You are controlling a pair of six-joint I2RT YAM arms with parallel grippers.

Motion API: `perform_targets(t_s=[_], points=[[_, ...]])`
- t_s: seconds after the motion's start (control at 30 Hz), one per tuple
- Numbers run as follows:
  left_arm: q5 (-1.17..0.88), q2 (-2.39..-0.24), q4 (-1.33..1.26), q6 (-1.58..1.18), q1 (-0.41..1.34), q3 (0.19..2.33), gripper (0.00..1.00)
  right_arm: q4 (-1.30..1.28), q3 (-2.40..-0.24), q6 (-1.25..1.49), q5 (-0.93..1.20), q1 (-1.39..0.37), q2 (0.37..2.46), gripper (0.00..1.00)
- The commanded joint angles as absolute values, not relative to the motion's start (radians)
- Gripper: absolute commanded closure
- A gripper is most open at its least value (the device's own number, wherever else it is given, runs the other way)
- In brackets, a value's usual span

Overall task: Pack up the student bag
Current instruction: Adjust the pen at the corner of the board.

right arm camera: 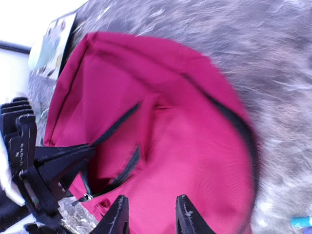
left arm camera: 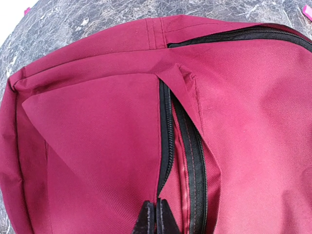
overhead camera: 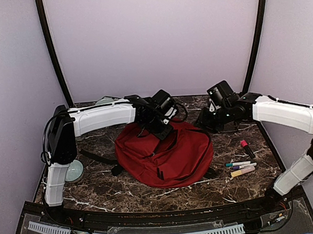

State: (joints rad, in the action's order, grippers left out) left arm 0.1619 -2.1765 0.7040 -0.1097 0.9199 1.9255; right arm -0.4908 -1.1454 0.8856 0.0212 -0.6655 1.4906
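Note:
The student bag [overhead camera: 166, 156], a big red backpack with black zippers, lies in the middle of the marble table. My left gripper [overhead camera: 159, 128] is over its upper part, and in the left wrist view its tips [left arm camera: 157, 217] are shut on the black zipper edge of the bag [left arm camera: 97, 146], beside a slit that gapes open. My right gripper [overhead camera: 208, 119] hovers at the bag's upper right edge. In the blurred right wrist view its fingers [right arm camera: 119, 217] stand apart over the red fabric [right arm camera: 195, 146] with nothing between them. The left gripper [right arm camera: 48, 165] shows there, gripping the pocket edge.
Several markers [overhead camera: 242, 167] and a pink-capped pen [overhead camera: 246, 148] lie right of the bag. A round pale object [overhead camera: 74, 171] sits by the left arm. A flat printed item [overhead camera: 106, 101] lies at the back left. Black straps [overhead camera: 98, 158] trail left from the bag.

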Motion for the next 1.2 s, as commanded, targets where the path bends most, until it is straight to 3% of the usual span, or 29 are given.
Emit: perform_targets(t_s=[0.0,0.07,0.4,0.57,0.8,1.17], points=[[0.127,-2.111,0.717,-0.119,0.919,1.937,1.0,-0.669,-1.061,0.959,-0.153,-0.623,1.368,0.53],[0.121,-2.111,0.714,-0.12,0.919,1.937,1.0,-0.697,-1.02,0.978,-0.185,-0.601,1.319,0.43],[0.104,-2.108,0.719,-0.131,0.919,1.935,1.0,-0.663,-0.866,0.759,-0.212,-0.39,1.207,0.35],[0.102,-2.104,0.726,-0.135,0.919,1.933,1.0,-0.646,-0.844,0.711,-0.237,-0.293,1.286,0.19],[0.096,-2.095,0.736,-0.135,0.919,1.932,1.0,-0.614,-0.833,0.644,-0.192,-0.153,1.423,0.17],[0.08,-2.095,0.721,-0.142,0.919,1.932,1.0,-0.559,-0.828,0.572,-0.127,-0.08,1.567,0.15]])
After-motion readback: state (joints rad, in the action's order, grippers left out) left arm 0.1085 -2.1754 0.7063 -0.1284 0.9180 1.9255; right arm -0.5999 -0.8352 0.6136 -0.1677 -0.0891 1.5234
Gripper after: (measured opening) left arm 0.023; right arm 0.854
